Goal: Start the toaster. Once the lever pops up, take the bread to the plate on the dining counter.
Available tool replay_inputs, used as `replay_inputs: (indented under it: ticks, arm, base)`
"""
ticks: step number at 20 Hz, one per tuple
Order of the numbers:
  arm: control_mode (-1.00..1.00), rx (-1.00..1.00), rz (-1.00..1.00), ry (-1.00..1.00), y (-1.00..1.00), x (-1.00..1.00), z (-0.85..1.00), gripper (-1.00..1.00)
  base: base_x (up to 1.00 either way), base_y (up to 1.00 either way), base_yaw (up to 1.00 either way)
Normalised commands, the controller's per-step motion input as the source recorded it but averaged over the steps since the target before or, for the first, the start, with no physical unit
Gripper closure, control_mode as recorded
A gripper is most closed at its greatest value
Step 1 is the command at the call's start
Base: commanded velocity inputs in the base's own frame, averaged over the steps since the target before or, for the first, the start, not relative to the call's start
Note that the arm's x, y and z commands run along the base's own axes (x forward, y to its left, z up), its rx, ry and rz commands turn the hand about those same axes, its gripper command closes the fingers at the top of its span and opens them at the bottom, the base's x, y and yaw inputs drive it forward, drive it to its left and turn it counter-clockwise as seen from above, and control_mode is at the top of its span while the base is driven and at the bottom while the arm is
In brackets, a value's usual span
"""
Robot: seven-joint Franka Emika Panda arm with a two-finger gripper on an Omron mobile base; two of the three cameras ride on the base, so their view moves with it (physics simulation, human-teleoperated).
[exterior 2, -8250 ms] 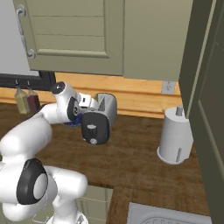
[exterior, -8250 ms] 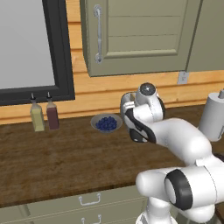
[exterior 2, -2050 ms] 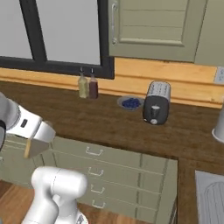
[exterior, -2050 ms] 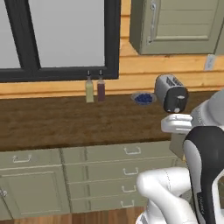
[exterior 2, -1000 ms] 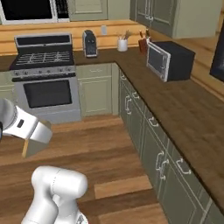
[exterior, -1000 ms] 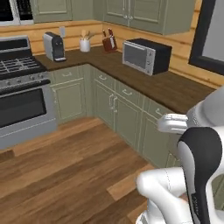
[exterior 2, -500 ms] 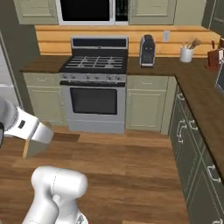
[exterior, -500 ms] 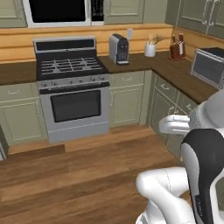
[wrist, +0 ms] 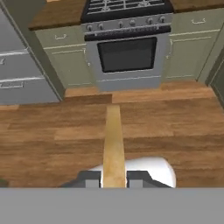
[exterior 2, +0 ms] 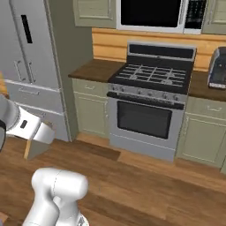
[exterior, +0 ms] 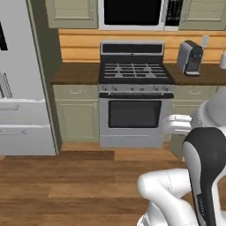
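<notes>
A coffee machine stands on the dark wooden worktop beside the stove.

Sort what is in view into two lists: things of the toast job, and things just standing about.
Of the job: bread, shut in the gripper.

Standing about: stove, coffee maker, microwave, fridge.

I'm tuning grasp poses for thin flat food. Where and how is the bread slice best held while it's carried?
Grip the bread at one edge, pinching its two broad faces. It is thin and flat, so a narrow pinch suffices. The hand view shows just that: the gripper is shut on the slice's near edge, the rest jutting straight out edge-on. In the right base view the slice hangs below the hand.
</notes>
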Motion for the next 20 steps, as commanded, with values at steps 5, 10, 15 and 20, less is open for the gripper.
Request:
replay_inputs:
  ticks: [5, 10, 15, 20]
  arm:
    - [1.0, 0.0, 0.0, 0.0, 0.0, 0.0, 0.0, 1.0]
    - [1.0, 0.0, 0.0, 0.0, 0.0, 0.0, 0.0, 1.0]
    - [1.0, 0.0, 0.0, 0.0, 0.0, 0.0, 0.0, 1.0]
    - [1.0, 0.0, 0.0, 0.0, 0.0, 0.0, 0.0, 1.0]
  base:
    - [0.48, 0.64, 0.74]
    - [0.64, 0.43, 0.75]
    - [0.81, 0.14, 0.67]
    - [0.74, -0.38, 0.44]
